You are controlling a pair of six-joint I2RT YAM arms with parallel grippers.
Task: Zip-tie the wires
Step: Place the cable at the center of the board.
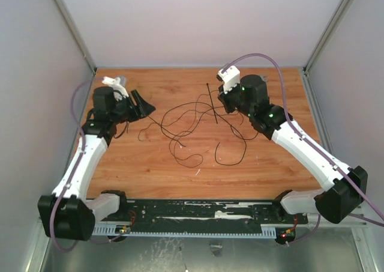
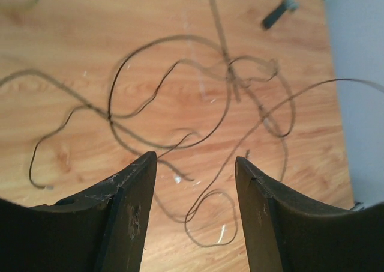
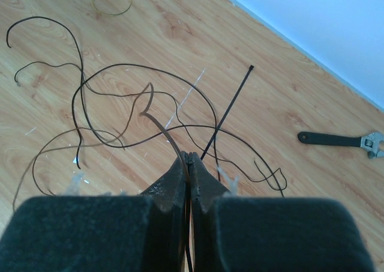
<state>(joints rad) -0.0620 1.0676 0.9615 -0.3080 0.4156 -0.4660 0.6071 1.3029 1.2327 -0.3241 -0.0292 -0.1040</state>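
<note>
The wires (image 1: 192, 128) lie in loose dark loops across the middle of the wooden table (image 1: 270, 164). My right gripper (image 3: 189, 157) is shut on one strand of the wires (image 3: 157, 123), which runs between its jaws and curves away ahead. The zip tie (image 3: 228, 110), a straight black strip, lies on the wood just beyond the right fingertips; from above the zip tie (image 1: 212, 104) is just left of the right gripper (image 1: 227, 104). My left gripper (image 2: 195, 161) is open above the wires (image 2: 210, 224), holding nothing. It hangs at the table's left (image 1: 143, 107).
A dark-handled wrench (image 3: 336, 139) lies to the right of the zip tie, near the wall; the wrench (image 2: 279, 11) also shows far off in the left wrist view. A thin yellowish loop (image 3: 111, 2) lies at the far side. Enclosure walls surround the table.
</note>
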